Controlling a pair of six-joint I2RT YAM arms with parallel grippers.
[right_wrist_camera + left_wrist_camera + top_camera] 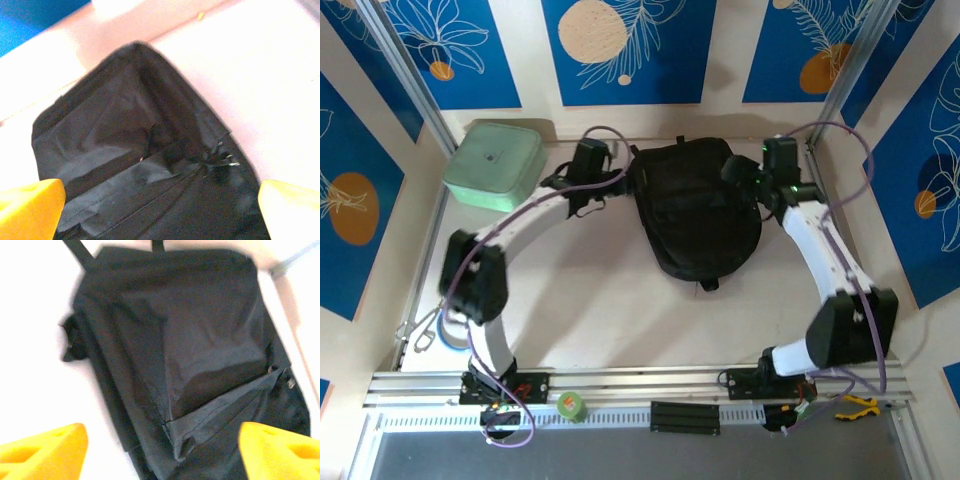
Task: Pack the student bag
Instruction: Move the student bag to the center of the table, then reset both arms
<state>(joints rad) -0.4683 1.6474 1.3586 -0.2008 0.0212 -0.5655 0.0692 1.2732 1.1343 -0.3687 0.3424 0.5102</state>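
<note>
Top external view places the student bag flat on the table, toward the far side and slightly right of centre. The left gripper is at the bag's far-left edge and the right gripper at its far-right edge. A mint-green box sits in the far-left corner, well apart from the bag.

From the left wrist, the left gripper has its jaws spread wide, pinching nothing, with black fabric and a zipper seam below. From the right wrist, the right gripper is likewise spread wide and empty above a bag corner bearing zipper pulls.
</note>
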